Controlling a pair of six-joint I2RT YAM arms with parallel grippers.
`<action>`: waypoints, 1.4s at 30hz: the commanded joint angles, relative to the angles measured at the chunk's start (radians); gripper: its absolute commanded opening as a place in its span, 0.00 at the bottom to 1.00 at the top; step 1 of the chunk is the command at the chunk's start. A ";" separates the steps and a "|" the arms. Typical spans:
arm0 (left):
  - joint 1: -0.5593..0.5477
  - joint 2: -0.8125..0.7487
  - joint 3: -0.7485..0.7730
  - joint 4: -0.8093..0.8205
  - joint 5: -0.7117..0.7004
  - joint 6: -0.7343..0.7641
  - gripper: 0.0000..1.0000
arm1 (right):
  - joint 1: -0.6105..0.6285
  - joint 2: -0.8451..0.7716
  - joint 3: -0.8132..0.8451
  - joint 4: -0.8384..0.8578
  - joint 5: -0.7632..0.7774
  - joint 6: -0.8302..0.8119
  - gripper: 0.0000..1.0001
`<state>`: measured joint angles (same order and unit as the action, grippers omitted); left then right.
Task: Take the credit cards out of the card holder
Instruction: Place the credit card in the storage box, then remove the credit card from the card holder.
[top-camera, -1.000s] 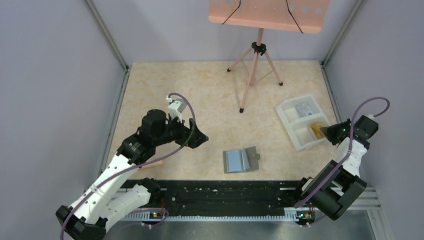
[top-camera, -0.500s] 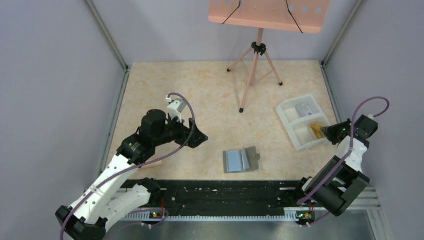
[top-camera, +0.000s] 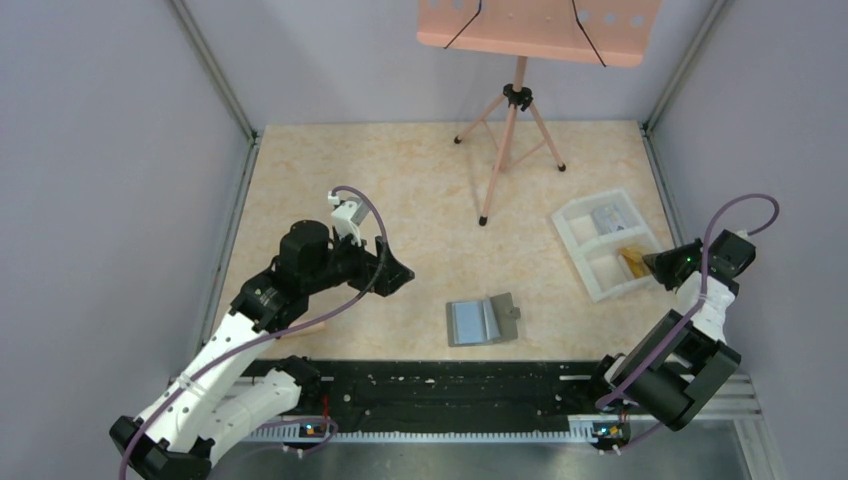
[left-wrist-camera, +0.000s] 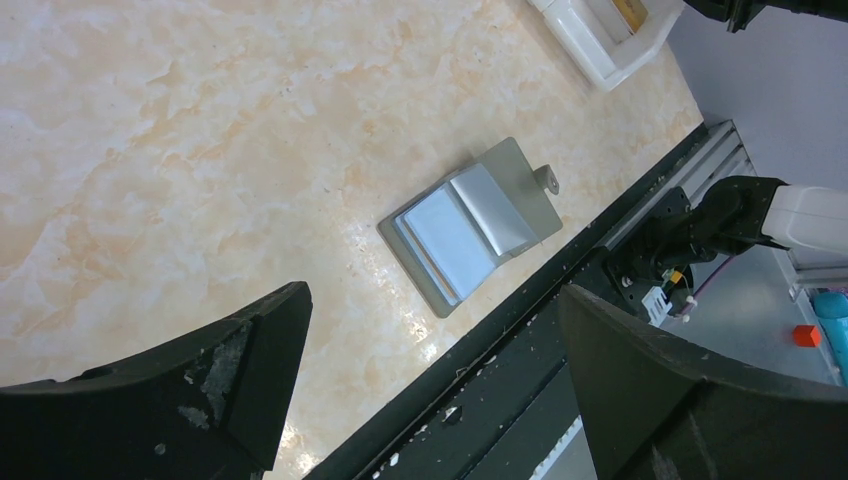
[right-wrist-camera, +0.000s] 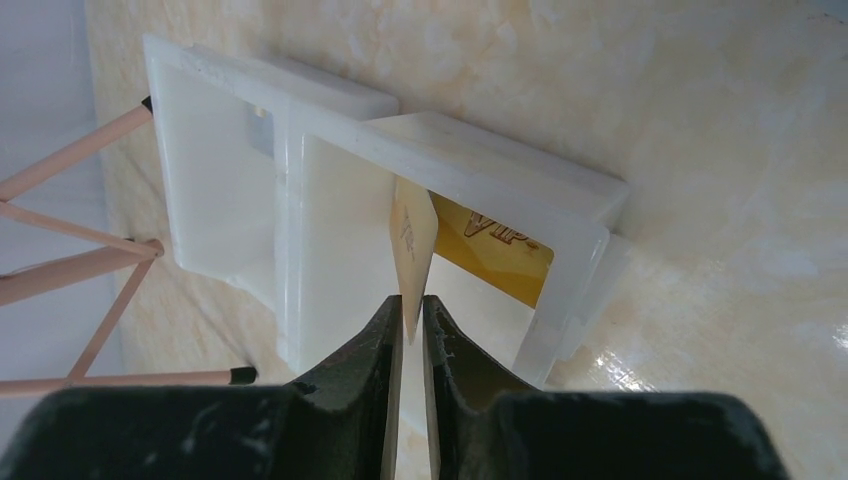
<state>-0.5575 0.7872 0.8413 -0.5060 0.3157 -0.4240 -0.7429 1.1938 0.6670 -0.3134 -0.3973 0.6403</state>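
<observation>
Right wrist: card (right-wrist-camera: 412, 235) edge between claw (right-wrist-camera: 411, 310) tips, over tray (right-wrist-camera: 330, 110).

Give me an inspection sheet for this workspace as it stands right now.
Surface: table, beige marbled, no damage seen.
Job's things: card holder lies open near the front, no card showing in it; yellow card and grey card lie in the white tray; third card stands edge-on over it.
Clutter: pink tripod stand at the back.
Grippers: left gripper open, empty; right gripper nearly closed around the third card, grip unclear.
Cables: purple cables loop off both arms, unsnagged.
Surroundings: plain walls, black rail.
</observation>
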 joint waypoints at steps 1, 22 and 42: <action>0.005 -0.016 0.024 0.010 -0.013 0.004 0.99 | -0.010 -0.006 0.010 0.019 0.026 0.001 0.14; 0.011 -0.030 0.027 -0.007 -0.070 0.009 0.99 | -0.007 -0.112 0.206 -0.156 0.028 0.011 0.22; 0.015 0.140 -0.085 0.008 0.143 -0.082 0.90 | 0.933 -0.367 0.037 -0.290 0.208 0.135 0.25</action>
<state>-0.5453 0.9039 0.7898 -0.5236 0.3775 -0.4706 -0.0219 0.8776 0.7418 -0.5678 -0.2882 0.6933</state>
